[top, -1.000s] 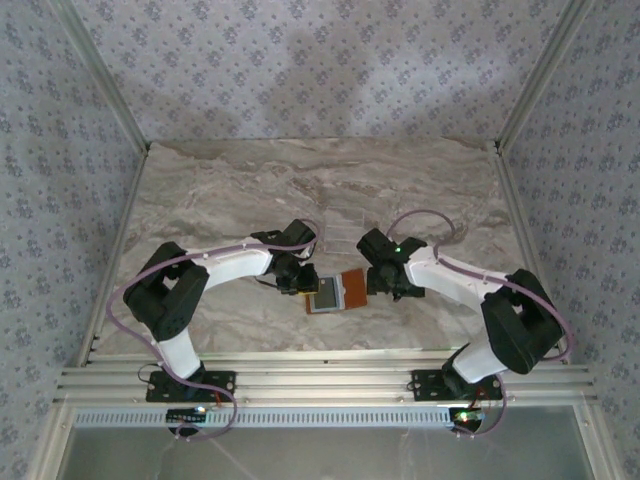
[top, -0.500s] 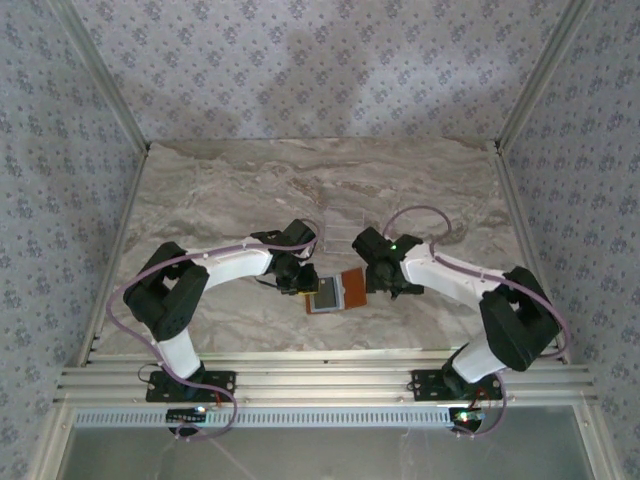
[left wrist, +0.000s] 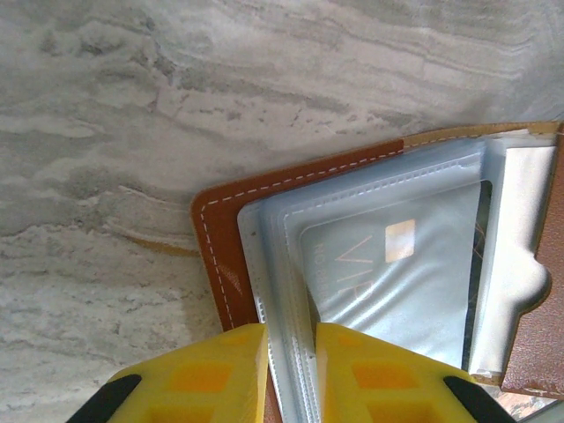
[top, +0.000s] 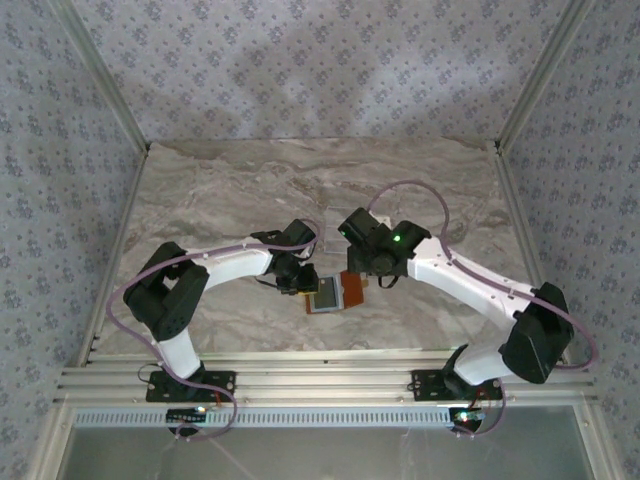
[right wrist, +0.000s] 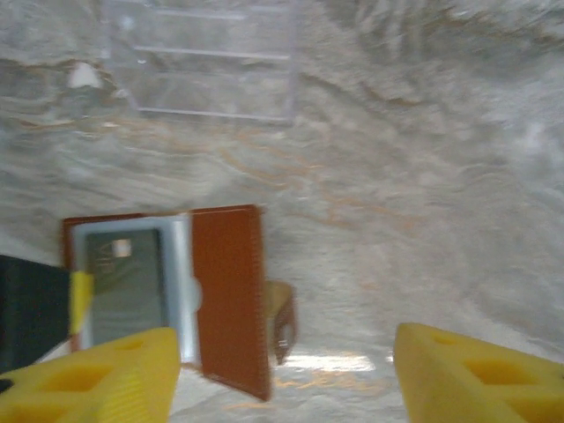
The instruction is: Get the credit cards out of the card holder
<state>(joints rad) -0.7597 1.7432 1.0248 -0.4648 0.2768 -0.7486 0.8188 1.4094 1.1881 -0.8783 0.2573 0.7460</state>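
Near the middle of the grey marble-patterned tabletop [top: 220, 200], the small orange-brown leather card holder [top: 348, 296] lies opened flat with its grey-blue lining [left wrist: 273, 264] facing up; white stitching runs along the leather border in the left wrist view. The left gripper [top: 300, 285] sits at the holder's left edge; its two yellow fingers [left wrist: 220, 374] stand close together, pinched on the edge of the lining and its clear sleeve, which passes up between them. Inside that sleeve lies a pale silvery credit card [left wrist: 397, 282], a thin flat rectangle with a small square chip, tucked in and slightly tilted against the pocket's edges; whether a second card lies behind it cannot be told.

The right gripper [top: 366, 280] hovers over the holder's right side, above the brown flap; in its own wrist view its yellow fingers [right wrist: 97, 379] stand wide apart with nothing between them, so this claw is open and holds nothing. From that view the brown right flap [right wrist: 227, 300] lies beside the lined half, and a little snap tab [right wrist: 282, 322] pokes out from the flap's right edge. Farther back on the tabletop, apart from the holder, rests a clear transparent rectangular tray [right wrist: 203, 66].
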